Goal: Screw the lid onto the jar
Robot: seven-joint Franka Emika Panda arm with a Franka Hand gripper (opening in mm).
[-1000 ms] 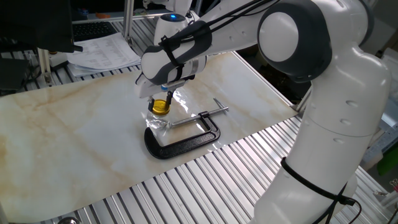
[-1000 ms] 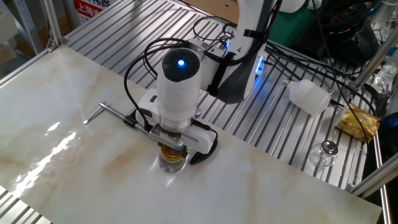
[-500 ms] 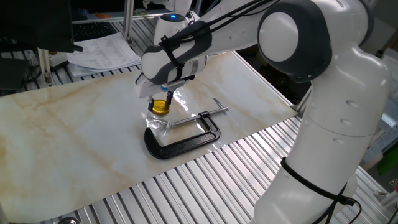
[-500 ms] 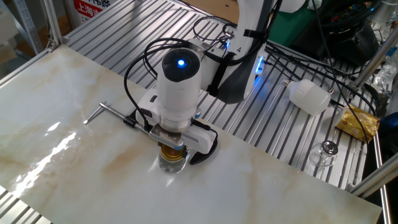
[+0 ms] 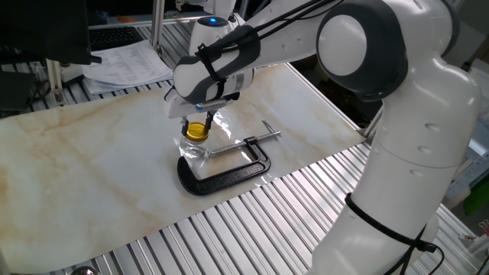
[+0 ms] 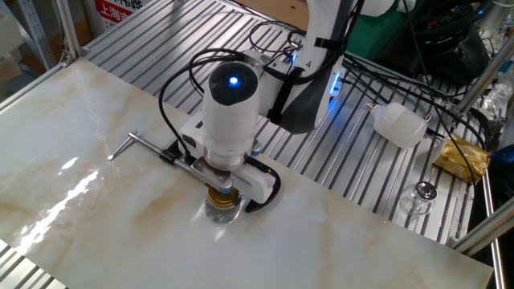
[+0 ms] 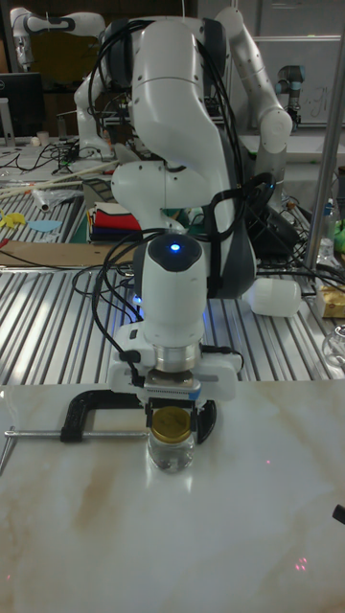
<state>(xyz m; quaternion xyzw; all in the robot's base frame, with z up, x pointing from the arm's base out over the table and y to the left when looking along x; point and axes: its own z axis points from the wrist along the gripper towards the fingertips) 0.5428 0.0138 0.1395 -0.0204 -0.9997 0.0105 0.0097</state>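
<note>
One black C-clamp (image 5: 229,169) hugging jar (image 7: 173,451), claw (image 7: 173,414) overhead

One fixed view: set high at the robot's side, looking down across the marble table (image 5: 92,160), arm close in the foreground. The other fixed view: raised, opposite side, angled down toward the robot's base over the table (image 6: 353,233). Tall fixed view: raised, looking down at the table (image 7: 259,517), facing the robot head-on, fairly close. Shared by all three: the black C-clamp (image 5: 229,172) (image 6: 144,144) (image 7: 81,407) and the end effector (image 5: 198,122) (image 6: 222,190) (image 7: 173,407) above the jar (image 5: 194,150) (image 6: 222,209) (image 7: 172,450).
</note>
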